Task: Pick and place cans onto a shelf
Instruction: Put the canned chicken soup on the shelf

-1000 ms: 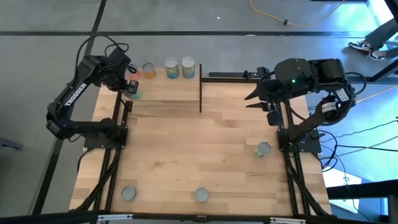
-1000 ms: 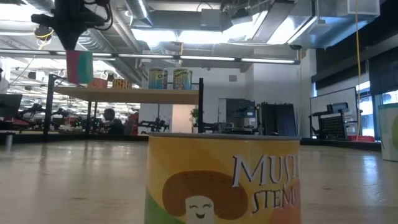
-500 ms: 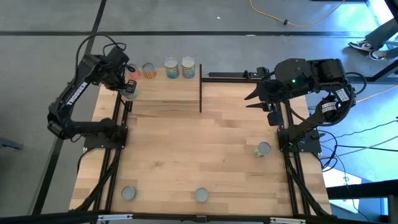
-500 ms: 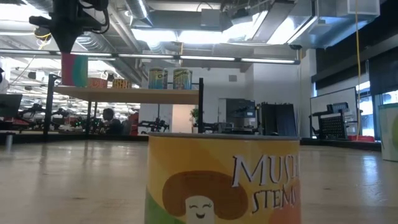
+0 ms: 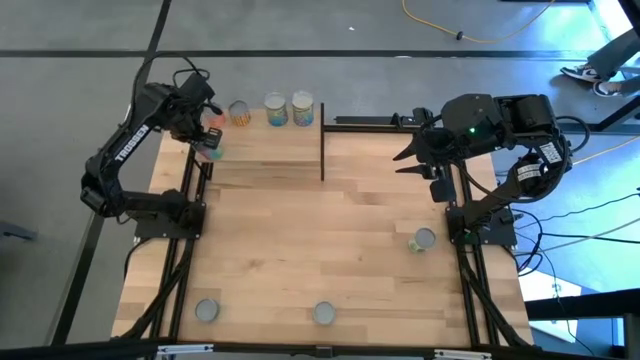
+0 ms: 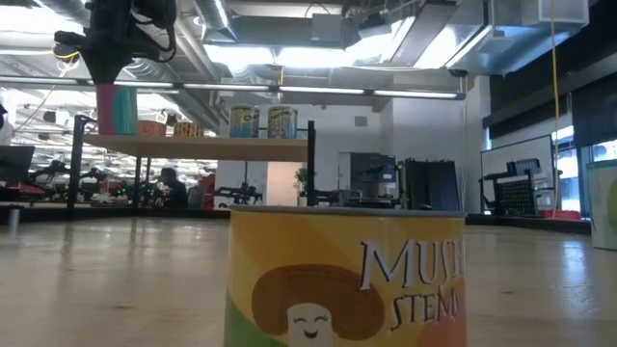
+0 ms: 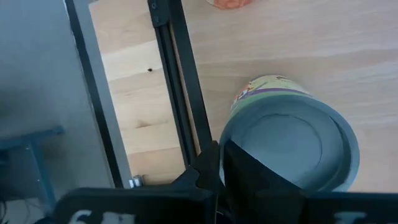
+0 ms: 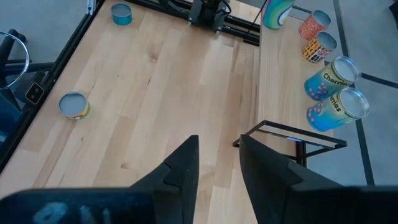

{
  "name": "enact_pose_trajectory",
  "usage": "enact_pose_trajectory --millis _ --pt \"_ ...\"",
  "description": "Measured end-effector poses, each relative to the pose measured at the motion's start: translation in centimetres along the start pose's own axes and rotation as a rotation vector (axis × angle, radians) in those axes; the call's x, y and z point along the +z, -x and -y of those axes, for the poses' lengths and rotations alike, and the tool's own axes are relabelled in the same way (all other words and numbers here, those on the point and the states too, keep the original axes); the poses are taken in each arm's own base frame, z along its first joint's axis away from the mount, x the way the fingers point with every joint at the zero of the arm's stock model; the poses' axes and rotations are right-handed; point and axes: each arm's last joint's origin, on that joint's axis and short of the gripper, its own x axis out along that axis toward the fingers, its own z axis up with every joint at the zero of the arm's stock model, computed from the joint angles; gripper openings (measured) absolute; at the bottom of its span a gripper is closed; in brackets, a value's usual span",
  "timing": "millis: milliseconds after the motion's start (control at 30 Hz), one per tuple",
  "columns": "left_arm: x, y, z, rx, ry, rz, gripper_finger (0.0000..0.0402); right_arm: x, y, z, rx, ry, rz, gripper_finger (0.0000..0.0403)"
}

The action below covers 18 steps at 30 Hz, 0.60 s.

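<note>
My left gripper [image 5: 205,135] is shut on a pink and green can [image 6: 116,109] at the left end of the shelf [image 6: 202,145]. The can's base is level with the board; whether it rests there I cannot tell. In the left wrist view its grey top [image 7: 292,143] fills the space past my fingers. Four more cans [image 5: 275,110] stand in a row on the shelf's far side. My right gripper [image 8: 217,140] hangs open above the table's right side, holding nothing. My left gripper holds the can at the left edge of its top rim [image 7: 231,124]. One finger [image 7: 261,180] lies over the lid and the other [image 7: 208,165] is outside the wall. The fingers come from above, pointing down. The can is upright below them.
Three loose cans stand on the table: one at the right [image 5: 424,240] and two by the near edge [image 5: 208,311] [image 5: 324,313], the latter filling the low view's foreground [image 6: 347,280]. A black upright [image 5: 322,150] marks the shelf's right end.
My left gripper has carried the can a little toward the table's left edge and down. The can was tilted and clear of the shelf; now it is upright with its base at the board.
</note>
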Motion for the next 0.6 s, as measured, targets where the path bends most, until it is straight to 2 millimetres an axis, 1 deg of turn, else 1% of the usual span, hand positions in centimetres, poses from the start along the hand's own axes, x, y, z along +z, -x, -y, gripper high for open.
enact_pose_trajectory --millis 233,467,533,600 --pt "0.1 0.0 0.0 0.020 0.006 0.019 0.0038 0.0 0.0 0.0 0.000 0.000 0.000 0.0117" --pt "0.2 0.0 -0.1 0.025 -0.022 0.023 0.0043 0.0 0.0 0.0 0.000 0.000 0.001 0.0117" --pt "0.3 0.6 -0.2 0.019 -0.016 0.045 0.0042 0.0 0.0 0.0 0.000 0.000 0.001 0.0117" --pt "0.4 1.6 -0.4 0.006 -0.004 0.084 0.0040 0.0 0.0 0.0 0.000 0.000 0.001 0.0117"
